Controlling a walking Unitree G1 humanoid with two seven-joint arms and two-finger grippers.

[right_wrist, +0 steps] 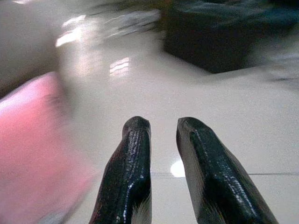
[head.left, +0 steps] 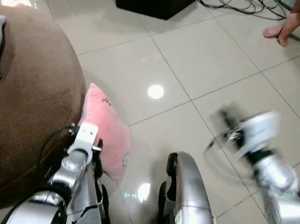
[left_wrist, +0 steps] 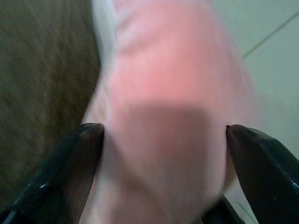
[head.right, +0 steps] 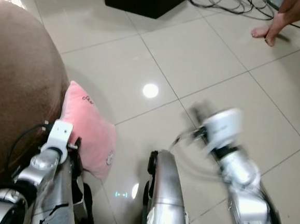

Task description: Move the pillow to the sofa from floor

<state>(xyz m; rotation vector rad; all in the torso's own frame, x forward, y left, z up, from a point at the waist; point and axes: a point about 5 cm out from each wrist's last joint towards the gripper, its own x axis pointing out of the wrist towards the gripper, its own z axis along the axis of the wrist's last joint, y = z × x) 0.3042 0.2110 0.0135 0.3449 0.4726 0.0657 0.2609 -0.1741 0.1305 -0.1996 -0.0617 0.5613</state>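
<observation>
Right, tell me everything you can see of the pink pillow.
The pink pillow is soft, plain fabric with a small dark mark near its upper corner. It stands tilted on the tiled floor, leaning against the side of the brown sofa. The left gripper straddles it, one black finger on each side, open and seemingly not yet squeezing. The right gripper is apart from it, over bare floor.
</observation>
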